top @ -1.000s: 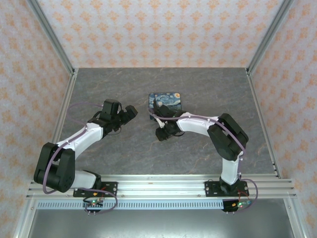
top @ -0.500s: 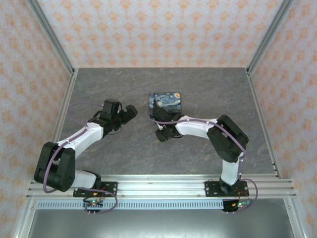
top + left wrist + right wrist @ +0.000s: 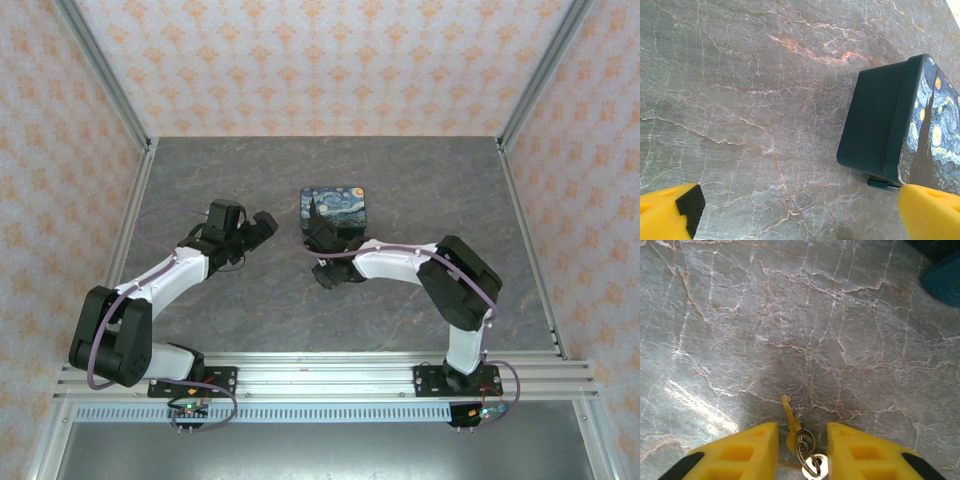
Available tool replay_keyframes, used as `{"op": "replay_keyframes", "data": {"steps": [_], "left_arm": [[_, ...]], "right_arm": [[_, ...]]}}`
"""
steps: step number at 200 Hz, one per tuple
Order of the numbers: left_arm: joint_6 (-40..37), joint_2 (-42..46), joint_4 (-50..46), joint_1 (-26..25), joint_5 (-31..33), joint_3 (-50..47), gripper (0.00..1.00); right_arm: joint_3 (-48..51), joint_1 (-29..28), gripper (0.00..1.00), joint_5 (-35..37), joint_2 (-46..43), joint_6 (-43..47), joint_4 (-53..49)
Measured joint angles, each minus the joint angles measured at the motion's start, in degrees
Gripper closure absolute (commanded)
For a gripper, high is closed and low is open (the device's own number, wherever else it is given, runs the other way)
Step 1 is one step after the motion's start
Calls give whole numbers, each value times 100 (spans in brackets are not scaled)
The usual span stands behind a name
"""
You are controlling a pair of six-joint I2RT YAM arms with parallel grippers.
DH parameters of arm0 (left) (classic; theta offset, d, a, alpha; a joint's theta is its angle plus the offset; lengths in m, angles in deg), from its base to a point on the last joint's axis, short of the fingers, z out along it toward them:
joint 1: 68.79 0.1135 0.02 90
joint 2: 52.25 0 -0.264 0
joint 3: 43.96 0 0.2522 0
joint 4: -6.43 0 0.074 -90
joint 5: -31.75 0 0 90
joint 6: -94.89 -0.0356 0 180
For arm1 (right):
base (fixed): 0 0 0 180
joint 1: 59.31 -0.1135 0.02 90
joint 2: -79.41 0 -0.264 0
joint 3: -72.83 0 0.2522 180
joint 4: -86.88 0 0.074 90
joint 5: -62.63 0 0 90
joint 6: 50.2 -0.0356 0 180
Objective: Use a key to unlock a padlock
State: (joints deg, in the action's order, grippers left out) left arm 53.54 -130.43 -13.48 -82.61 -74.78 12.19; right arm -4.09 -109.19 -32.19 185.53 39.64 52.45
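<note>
A small brass key [image 3: 790, 418] lies flat on the marble table on a wire ring [image 3: 802, 449] that also carries a silver key [image 3: 816, 468]. My right gripper [image 3: 801, 430] is open, with one yellow finger on each side of the brass key's head and neither touching it. From above, the right gripper [image 3: 314, 243] sits low by the near left corner of the starry-night tin [image 3: 335, 205]. My left gripper [image 3: 800, 202] is open over bare table, left of the tin [image 3: 880, 125]. From above, the left gripper [image 3: 262, 226] is held still.
The tin's teal corner [image 3: 945, 277] is at the upper right of the right wrist view. Metal frame posts [image 3: 128, 130] and patterned walls enclose the grey marble table [image 3: 430, 190]. Bare table lies between the two grippers and toward the far edge.
The right arm's wrist has turned slightly beside the tin's near corner. The left arm has not moved.
</note>
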Motion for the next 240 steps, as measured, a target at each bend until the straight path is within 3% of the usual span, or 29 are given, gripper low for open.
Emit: {"op": "replay_keyframes", "data": {"steps": [20, 65, 119, 158, 240], "left_arm": [[22, 0, 2, 0, 0, 0, 0], [85, 0, 2, -2, 0, 0, 0], [85, 0, 2, -2, 0, 0, 0], [83, 0, 2, -4, -13, 0, 0], [146, -4, 177, -173, -208, 0, 0]], "right_arm": [[63, -42, 100, 15, -50, -9, 83], [103, 2, 100, -44, -105, -90, 170], [481, 619, 100, -1305, -400, -446, 422], [603, 680, 100, -1753, -463, -654, 461], [955, 752, 100, -2015, -1051, -1150, 732]]}}
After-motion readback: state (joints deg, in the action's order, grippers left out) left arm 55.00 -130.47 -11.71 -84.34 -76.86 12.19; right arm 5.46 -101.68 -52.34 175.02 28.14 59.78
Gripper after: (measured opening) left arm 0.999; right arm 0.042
